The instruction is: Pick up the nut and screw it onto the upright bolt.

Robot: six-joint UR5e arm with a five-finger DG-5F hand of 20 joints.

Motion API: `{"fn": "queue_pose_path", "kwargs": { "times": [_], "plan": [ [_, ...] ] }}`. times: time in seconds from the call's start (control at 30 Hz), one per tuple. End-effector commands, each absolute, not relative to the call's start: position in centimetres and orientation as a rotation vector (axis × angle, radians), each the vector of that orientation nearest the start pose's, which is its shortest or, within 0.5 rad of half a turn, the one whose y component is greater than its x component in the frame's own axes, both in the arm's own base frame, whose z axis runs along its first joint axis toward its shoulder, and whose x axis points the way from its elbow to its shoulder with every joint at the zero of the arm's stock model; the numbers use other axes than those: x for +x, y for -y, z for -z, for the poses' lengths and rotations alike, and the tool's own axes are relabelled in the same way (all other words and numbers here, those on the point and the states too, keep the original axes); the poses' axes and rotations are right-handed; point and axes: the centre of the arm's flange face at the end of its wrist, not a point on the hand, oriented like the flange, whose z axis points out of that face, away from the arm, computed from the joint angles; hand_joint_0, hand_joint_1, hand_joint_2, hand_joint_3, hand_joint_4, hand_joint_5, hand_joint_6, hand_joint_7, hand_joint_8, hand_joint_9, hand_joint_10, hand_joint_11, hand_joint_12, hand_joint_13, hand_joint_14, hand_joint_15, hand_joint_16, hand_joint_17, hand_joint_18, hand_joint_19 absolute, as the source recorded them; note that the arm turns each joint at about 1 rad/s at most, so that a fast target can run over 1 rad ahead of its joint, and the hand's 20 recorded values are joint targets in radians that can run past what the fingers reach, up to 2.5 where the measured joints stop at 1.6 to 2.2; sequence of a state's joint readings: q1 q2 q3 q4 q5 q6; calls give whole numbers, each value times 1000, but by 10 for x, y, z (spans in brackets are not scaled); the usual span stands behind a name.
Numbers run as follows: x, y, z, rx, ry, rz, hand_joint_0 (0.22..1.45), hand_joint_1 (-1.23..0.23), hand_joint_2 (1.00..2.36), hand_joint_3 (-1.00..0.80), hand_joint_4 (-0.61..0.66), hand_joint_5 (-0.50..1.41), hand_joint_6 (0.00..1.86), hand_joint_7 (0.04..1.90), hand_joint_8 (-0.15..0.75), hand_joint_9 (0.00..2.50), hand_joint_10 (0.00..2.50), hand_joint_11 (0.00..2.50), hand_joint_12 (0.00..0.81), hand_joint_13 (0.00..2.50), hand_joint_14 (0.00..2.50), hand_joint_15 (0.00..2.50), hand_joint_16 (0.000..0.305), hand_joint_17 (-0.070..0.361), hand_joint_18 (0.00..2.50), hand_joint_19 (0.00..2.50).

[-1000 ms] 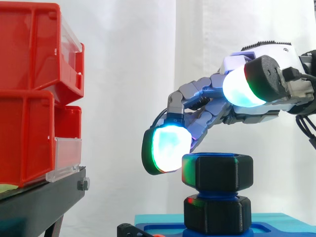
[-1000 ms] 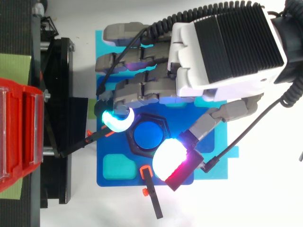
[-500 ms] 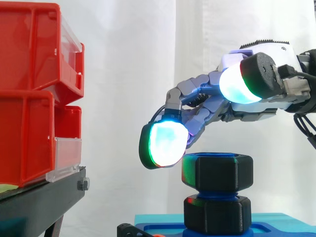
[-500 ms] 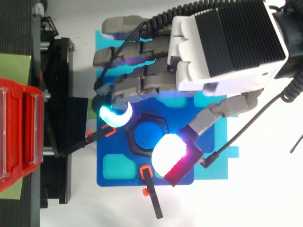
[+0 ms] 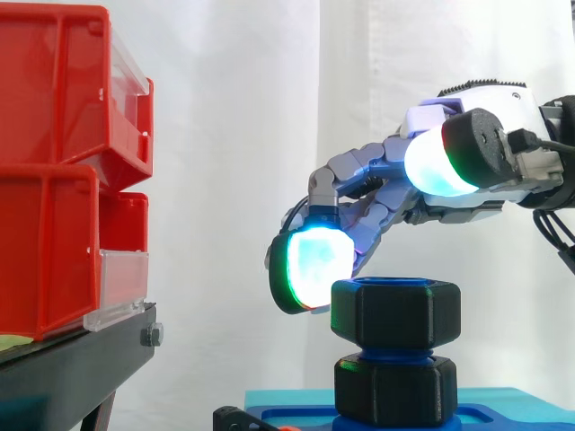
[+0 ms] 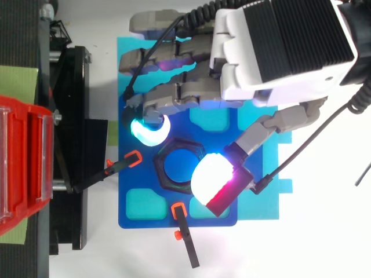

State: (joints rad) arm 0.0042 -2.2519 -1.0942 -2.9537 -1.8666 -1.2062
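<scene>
Nut (image 5: 396, 312), black and hexagonal, is seated at the top of the upright blue bolt (image 6: 178, 167). A second black hexagonal piece (image 5: 393, 388) is seen below it at the bolt's foot, on a blue fixture plate (image 6: 139, 223).

The hand (image 6: 278, 52) is held above the nut, spread and loosely bent, with nothing pinched. One fingertip (image 5: 310, 268), glowing cyan-green, is placed just beside the nut's upper left corner; contact cannot be told. The thumb pad (image 5: 436, 166) is raised well clear above the nut in the side view, and from the top it is seen over the nut's edge.

Red bins (image 5: 54, 171) are stacked on a black stand (image 5: 72, 368) to the left, apart from the fixture. A white curtain (image 5: 234, 135) is noted behind.
</scene>
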Motion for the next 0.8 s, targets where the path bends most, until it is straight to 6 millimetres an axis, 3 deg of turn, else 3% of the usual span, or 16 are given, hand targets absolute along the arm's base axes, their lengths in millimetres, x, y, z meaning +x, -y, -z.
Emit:
{"fn": "queue_pose_path", "kwargs": {
  "times": [0.0, 0.27, 0.77],
  "plan": [
    [745, 104, -312, 49, -1609, -518, 507, -214, 1000, -500, 263, -58, 504, 1071, 271, 751, 0, 0, 320, 299, 0, 0, 43, 97, 0, 0],
    [745, 105, -312, 25, -1609, -499, 515, -244, 1000, -500, 196, -4, 502, 1282, 277, 823, 0, 0, 301, 364, 0, 0, 40, 91, 25, 0],
    [743, 113, -312, 16, -1606, -501, 529, -285, 1000, -500, 70, 45, 533, 1313, 248, 969, 0, 0, 265, 511, 0, 0, 34, 76, 207, 0]
  ]
}}
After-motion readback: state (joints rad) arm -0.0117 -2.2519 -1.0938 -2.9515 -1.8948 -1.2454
